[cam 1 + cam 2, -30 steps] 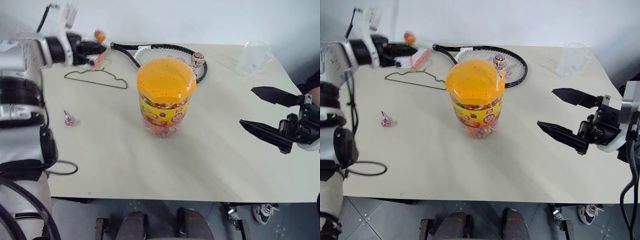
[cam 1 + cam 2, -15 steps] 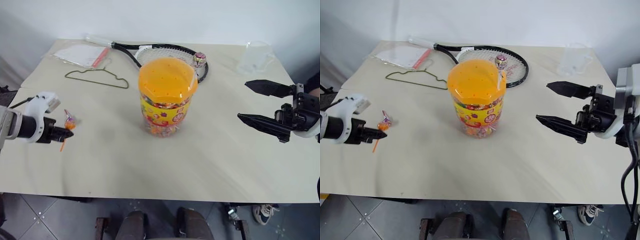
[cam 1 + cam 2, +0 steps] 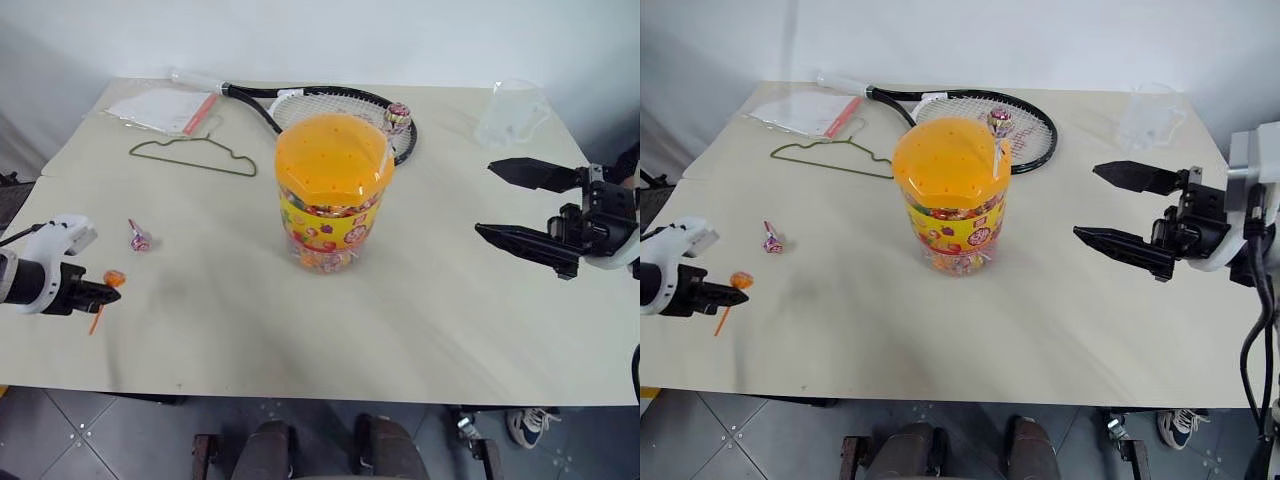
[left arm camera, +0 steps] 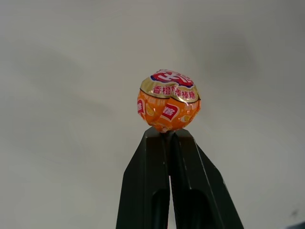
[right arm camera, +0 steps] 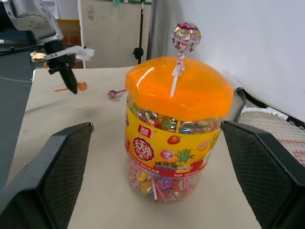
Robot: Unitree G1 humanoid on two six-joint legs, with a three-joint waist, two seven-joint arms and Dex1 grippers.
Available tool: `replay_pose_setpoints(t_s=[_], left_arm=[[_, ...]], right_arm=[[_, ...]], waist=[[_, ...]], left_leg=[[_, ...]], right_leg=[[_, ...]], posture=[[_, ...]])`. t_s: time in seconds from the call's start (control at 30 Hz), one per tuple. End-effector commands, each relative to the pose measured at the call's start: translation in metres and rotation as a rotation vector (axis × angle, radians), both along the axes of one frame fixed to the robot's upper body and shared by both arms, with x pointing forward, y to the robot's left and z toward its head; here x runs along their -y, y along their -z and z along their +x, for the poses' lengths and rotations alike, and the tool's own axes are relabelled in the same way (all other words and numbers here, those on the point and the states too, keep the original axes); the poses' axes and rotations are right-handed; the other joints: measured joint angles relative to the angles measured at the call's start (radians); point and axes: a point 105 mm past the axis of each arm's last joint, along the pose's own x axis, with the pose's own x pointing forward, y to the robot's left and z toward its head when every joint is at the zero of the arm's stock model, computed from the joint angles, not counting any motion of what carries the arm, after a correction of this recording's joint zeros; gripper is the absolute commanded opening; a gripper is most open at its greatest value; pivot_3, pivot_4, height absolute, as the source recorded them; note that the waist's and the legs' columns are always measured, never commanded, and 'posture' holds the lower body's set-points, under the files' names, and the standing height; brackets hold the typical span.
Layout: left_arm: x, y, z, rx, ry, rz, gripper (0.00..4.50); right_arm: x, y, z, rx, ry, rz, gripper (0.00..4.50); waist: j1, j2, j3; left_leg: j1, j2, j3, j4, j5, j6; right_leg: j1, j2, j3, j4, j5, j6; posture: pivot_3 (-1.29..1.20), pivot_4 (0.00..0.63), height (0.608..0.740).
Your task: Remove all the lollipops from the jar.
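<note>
The jar (image 3: 333, 190), a clear cylinder with a domed orange lid and a yellow-red label, stands upright mid-table. A pale pink-silver lollipop (image 5: 186, 36) sticks up from a hole in its lid. A purple lollipop (image 3: 138, 238) lies on the table to the jar's left. My left gripper (image 3: 103, 291) is low at the table's front left, shut on the stick of an orange lollipop (image 4: 168, 101) just under its head. My right gripper (image 3: 485, 200) hovers wide open to the right of the jar, pointing at it, with nothing in it.
A tennis racket (image 3: 330, 105) lies behind the jar. A wire hanger (image 3: 195, 158) and a flat plastic bag (image 3: 160, 108) sit at the back left, and a clear pitcher (image 3: 510, 112) at the back right. The table's front edge (image 3: 300, 396) runs well clear of both grippers.
My left arm swung from the back left corner down to the front left of the table, carrying the orange lollipop. The right gripper stayed open and still.
</note>
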Motion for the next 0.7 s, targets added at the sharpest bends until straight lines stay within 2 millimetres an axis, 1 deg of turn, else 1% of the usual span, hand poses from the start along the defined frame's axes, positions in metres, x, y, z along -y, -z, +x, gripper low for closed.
replay_pose_setpoints(t_s=[0.03, 0.1, 0.27, 0.43, 0.6, 0.7], left_arm=[[0.002, -0.008, 0.003, 0.015, 0.005, -0.001, 0.74], [0.005, -0.01, 0.002, 0.015, 0.022, -0.002, 1.31], [0.008, -0.015, 0.003, 0.017, 0.042, 0.002, 2.91], [0.016, -0.024, 0.006, 0.041, 0.084, 0.007, 4.47], [0.028, -0.04, 0.009, 0.095, 0.148, 0.023, 4.47], [0.042, -0.059, 0.013, 0.173, 0.219, 0.007, 4.47]], right_arm=[[0.0, -0.009, -0.004, 0.055, -0.009, -0.003, 4.5], [0.0, -0.01, -0.005, 0.059, -0.007, -0.004, 4.5], [0.003, -0.009, -0.005, 0.059, 0.004, -0.009, 4.5], [0.005, -0.008, -0.005, 0.061, 0.011, -0.011, 4.5], [0.006, -0.009, -0.006, 0.066, 0.015, -0.013, 4.5], [0.008, -0.012, -0.005, 0.079, 0.028, -0.016, 4.5]], waist=[[-0.001, 0.0, 0.0], [-0.004, 0.0, 0.0], [-0.003, 0.0, 0.0], [0.0, 0.0, 0.0], [0.0, 0.0, 0.0], [-0.001, 0.0, 0.0]], left_leg=[[0.0, 0.0, 0.0, 0.0, 0.0, 0.0], [0.0, 0.001, 0.001, 0.0, 0.0, 0.0], [0.0, 0.001, 0.002, 0.0, 0.0, 0.0], [0.0, 0.001, 0.002, 0.0, 0.0, 0.0], [0.0, 0.001, 0.002, 0.0, 0.0, 0.0], [0.0, 0.001, 0.002, 0.0, 0.0, 0.0]], right_leg=[[0.0, 0.0, 0.0, 0.0, 0.0, 0.0], [-0.001, 0.0, 0.0, 0.0, 0.0, 0.0], [-0.001, 0.001, 0.0, 0.0, 0.0, 0.0], [-0.001, 0.001, 0.0, 0.0, 0.0, 0.0], [-0.001, 0.0, 0.0, 0.0, 0.0, 0.0], [-0.001, 0.001, 0.0, 0.0, 0.0, 0.0]], posture=[[0.0, 0.15, 0.74], [0.0, 0.15, 0.74], [0.0, 0.15, 0.74], [0.0, 0.15, 0.74], [0.0, 0.15, 0.74], [0.0, 0.15, 0.74]])
